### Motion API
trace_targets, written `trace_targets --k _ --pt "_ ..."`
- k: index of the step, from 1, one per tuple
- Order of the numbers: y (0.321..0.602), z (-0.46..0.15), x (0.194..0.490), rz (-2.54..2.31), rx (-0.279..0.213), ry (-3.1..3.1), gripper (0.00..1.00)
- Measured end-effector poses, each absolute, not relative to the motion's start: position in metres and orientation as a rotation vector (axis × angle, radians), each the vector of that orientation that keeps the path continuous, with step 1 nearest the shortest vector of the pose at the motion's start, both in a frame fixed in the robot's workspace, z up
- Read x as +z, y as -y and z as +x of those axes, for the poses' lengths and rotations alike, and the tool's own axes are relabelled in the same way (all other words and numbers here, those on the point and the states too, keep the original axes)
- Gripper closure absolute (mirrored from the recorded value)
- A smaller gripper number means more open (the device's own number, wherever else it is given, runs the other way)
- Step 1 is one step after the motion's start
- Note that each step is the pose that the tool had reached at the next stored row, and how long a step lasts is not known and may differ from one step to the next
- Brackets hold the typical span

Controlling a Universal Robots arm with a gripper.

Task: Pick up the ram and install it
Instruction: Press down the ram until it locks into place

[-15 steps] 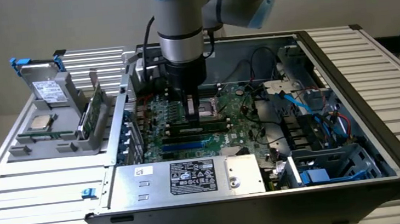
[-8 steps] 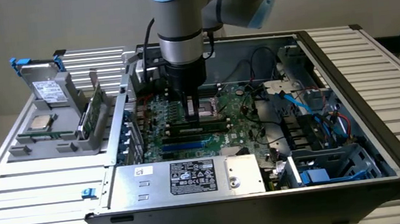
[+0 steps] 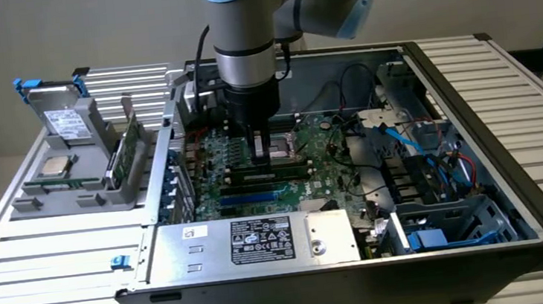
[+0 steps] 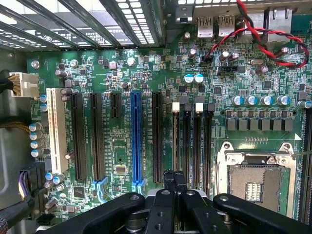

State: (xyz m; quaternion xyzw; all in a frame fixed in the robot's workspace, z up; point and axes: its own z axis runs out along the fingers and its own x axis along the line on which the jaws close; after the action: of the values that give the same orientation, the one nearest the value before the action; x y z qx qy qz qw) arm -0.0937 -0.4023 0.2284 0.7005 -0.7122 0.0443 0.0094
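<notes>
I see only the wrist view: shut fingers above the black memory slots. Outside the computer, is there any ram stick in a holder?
Observer: Yes. One green ram stick stands on edge in the grey holder, at the exterior view's left of the open case.
Operator: What else does this holder carry?
Observer: A grey drive with a white label stands at its back.
Operator: And how does the arm stand?
Observer: It stands vertical over the case, and the gripper is directly above the black memory slots on the motherboard.
</notes>
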Motion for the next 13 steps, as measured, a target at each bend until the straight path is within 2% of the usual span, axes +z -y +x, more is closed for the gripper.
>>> trace_targets --k 13 --pt "0.4023 -0.0921 0.2283 2.187 0.142 2.224 0.89"
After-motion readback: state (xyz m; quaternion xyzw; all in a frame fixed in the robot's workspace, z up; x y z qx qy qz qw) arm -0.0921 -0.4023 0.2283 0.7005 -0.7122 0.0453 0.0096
